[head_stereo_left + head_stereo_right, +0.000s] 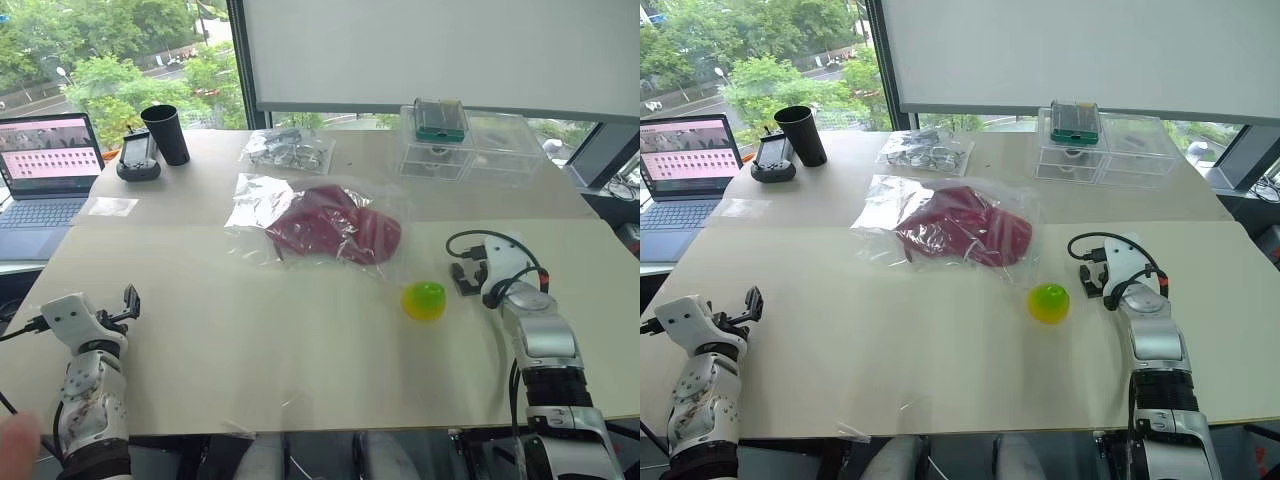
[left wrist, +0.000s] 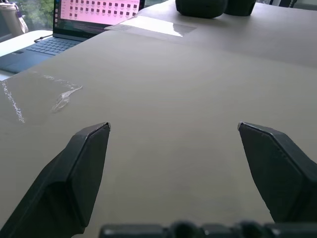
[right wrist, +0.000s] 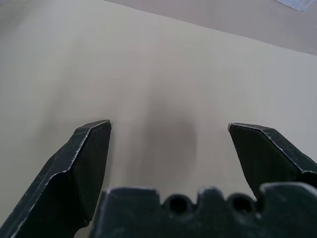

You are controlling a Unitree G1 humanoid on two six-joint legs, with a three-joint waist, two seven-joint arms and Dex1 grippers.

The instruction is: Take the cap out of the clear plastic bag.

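Green trees fill the window behind a pale beige table (image 1: 300, 340) that carries everything worth watching. Near the middle of that table lies the clear plastic bag (image 1: 310, 222), crinkled and glossy, and the cap (image 1: 335, 228) sits inside it as a dark red mass, wholly enclosed by the film. Just beside the bag, toward the robot's right and nearer its body, rests a yellow-green ball (image 1: 423, 300). Beyond the bag, toward the window, lie a smaller clear bag of grey bits (image 1: 288, 149) and a set of rigid clear boxes (image 1: 465, 143) with a green item on top. A black cup (image 1: 166, 133) stands further to the left of the bag, next to a dark handheld device (image 1: 137, 157), and a laptop (image 1: 45, 175) is open at the far left edge. The right gripper (image 1: 467, 270) hovers just right of the ball, fingers spread wide over bare tabletop, holding nothing. The left gripper (image 1: 130, 301) is well apart from the bag, near the table's front left corner, its fingers also spread wide and empty.
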